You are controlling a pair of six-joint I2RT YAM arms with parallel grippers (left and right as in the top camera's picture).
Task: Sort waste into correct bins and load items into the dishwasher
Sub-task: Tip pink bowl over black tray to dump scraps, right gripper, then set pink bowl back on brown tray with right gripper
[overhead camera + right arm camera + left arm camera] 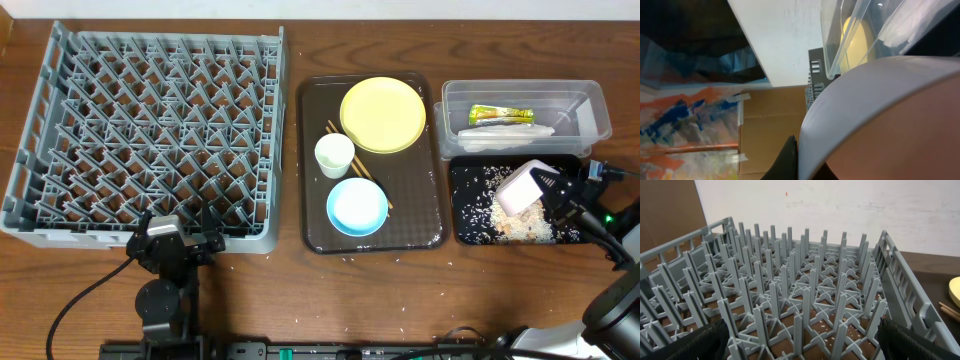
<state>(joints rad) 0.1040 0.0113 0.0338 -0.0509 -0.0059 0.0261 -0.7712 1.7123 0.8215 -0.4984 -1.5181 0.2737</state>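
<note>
1. Waste, wrappers: the yellow-green wrapper [502, 114] and the white crumpled wrapper [510, 131] lie inside the clear tub [520, 86]. This part appears done.
2. Waste, food: rice scraps [525, 228] are spread across the black tray [465, 180]. The right gripper [548, 186] has its fingers closed on the rim of the white bowl [522, 188], which is tipped over that tray. Emptying looks to be in progress or nearly finished. A few grains also lie loose on the worktop [300, 300].
3. Loading: the dish rack [150, 130] holds nothing, so loading has not begun.
4. Items outstanding: the yellow plate [382, 115], small white cup [334, 154], light blue bowl [357, 206] and chopsticks [364, 172] sit on the brown serving tray [420, 215]. The white bowl makes five to load.
5. The left gripper [180, 222] sits at the near edge of the rack. Its fingers [700, 342] are spread wide and hold nothing.
</note>
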